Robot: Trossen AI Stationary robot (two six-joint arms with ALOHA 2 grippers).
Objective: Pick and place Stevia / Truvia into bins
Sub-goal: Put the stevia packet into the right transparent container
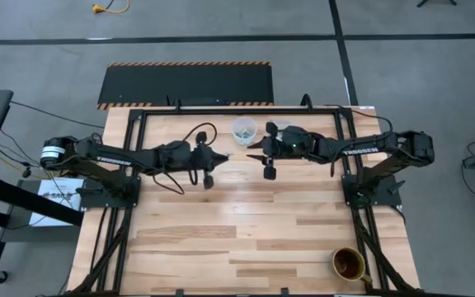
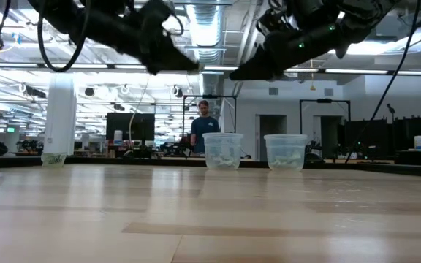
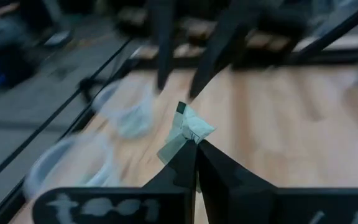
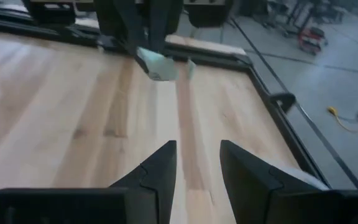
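Note:
My left gripper (image 3: pixel 196 144) is shut on a pale green and white sweetener packet (image 3: pixel 188 127), held in the air above the far middle of the table (image 1: pixel 226 157). My right gripper (image 4: pixel 197 155) is open and faces it a short way off (image 1: pixel 259 157), touching nothing. From the right wrist the packet (image 4: pixel 157 65) shows at the left fingers' tips. Two clear cups (image 2: pixel 223 151) (image 2: pixel 286 152) stand on their bases near the far edge, holding pale packets. One cup (image 1: pixel 244 129) shows just beyond the grippers; the right arm partly covers the other. My left gripper pinches the packet between its two fingertips (image 3: pixel 185 155) by one end (image 3: pixel 190 138). The rest sticks out crumpled beyond the tips. The fingers reach in about level from the table's left. The packet is lifted clear of the table.
A brown cup (image 1: pixel 349 262) stands near the near right corner. A black frame rail (image 1: pixel 237 107) runs along the far edge behind the cups. Bare wood (image 1: pixel 237 231) fills the near half. A person (image 2: pixel 204 124) stands in the room beyond the table.

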